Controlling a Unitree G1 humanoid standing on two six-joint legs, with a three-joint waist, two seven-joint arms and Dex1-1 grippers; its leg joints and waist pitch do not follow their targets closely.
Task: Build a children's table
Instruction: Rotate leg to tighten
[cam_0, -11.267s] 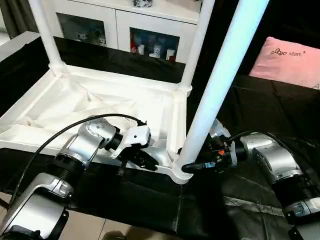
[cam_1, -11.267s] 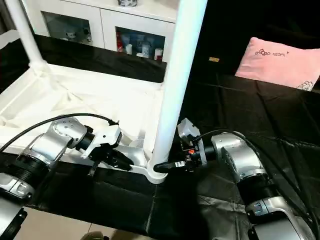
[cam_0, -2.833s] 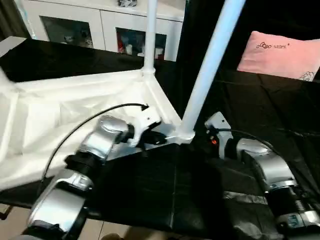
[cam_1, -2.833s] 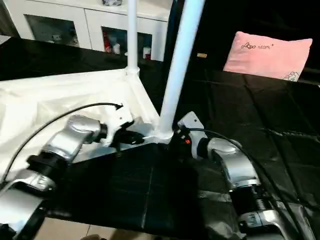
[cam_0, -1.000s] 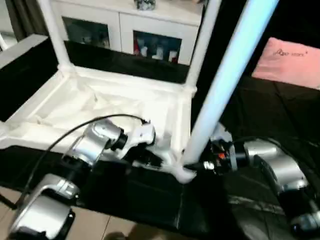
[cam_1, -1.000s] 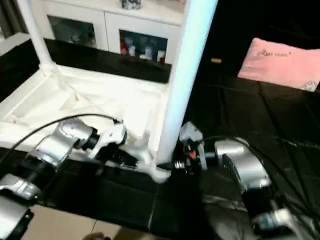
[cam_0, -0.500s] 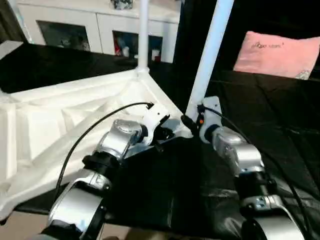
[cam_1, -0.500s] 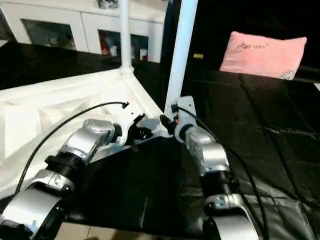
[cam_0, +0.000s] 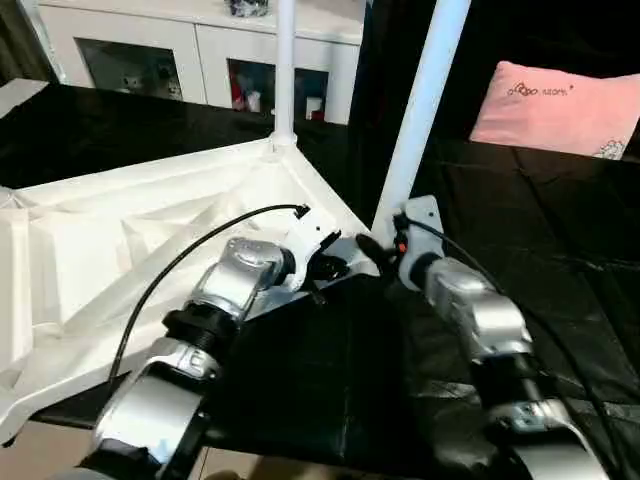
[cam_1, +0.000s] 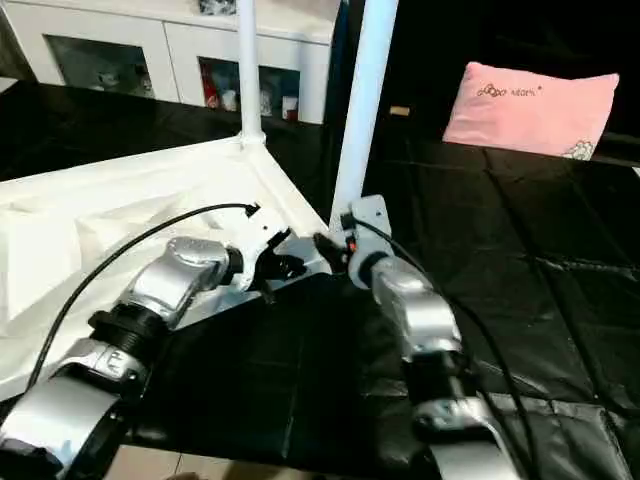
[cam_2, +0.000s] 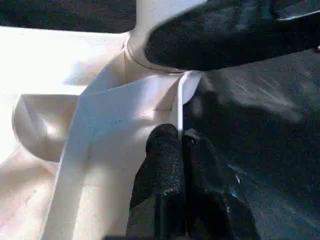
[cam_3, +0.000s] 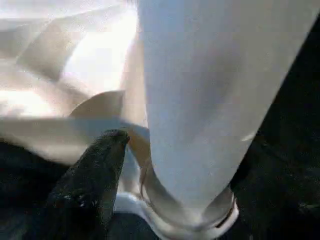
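- Black cloth (cam_0: 560, 290) covers my work surface; a white cabinet (cam_0: 190, 55) runs along the top of the frame and a pink pillow (cam_0: 555, 105) sits upper right.
- My tabletop (cam_0: 120, 260) lies ribbed side up across the left half, much where it was half a second ago.
- Two legs rise from its corners: the far leg (cam_0: 284, 70) top centre, the near leg (cam_0: 420, 110) right of it, still leaning to the right.
- My right gripper (cam_0: 372, 247) straddles the near leg's base; whether it presses, I can't quite tell.
- My left gripper (cam_2: 178, 150) pinches the tabletop's thin rim beside that socket.
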